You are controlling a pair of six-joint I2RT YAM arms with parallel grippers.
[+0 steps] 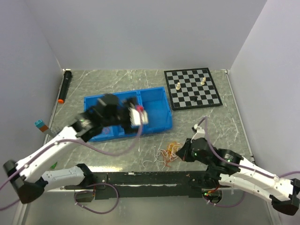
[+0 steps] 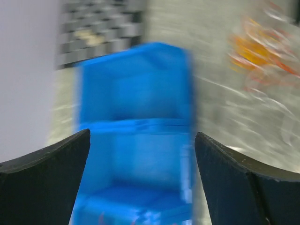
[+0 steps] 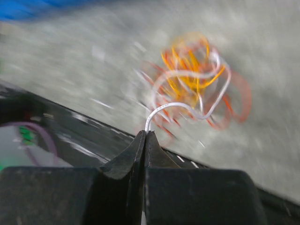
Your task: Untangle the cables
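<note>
Blue plastic makes up the bin (image 1: 157, 105) in the top view, with a wall dividing it into compartments. The left claw (image 1: 137, 116) hangs over its middle, smeared by motion, so its jaws cannot be read here. The arm hides much of the bin, and I cannot tell what lies in it. The cables (image 1: 168, 152) lie as a red, orange and white heap on the marbled table (image 1: 225, 126), outside the bin. They are well apart from the left claw, off to its right and nearer the arm bases. The right claw (image 1: 183, 152) sits at the heap's right edge, touching it. A chessboard (image 1: 193, 88) with a few pieces lies beyond that claw.

From the left wrist, the left claw (image 2: 142, 136) is spread wide and grips nothing. The bin (image 2: 136, 108) fills the gap between its fingers. Thin reddish streaks show in the nearest compartment, too blurred to name. The cables (image 2: 260, 56) are an orange blur ahead and to the right of the right-hand finger.

From the right wrist, the right claw (image 3: 146, 133) is pressed together, pinching the end of a white cable (image 3: 187, 108). This cable loops up from the tips into the tangle (image 3: 194, 82) just ahead of them, resting on the table
</note>
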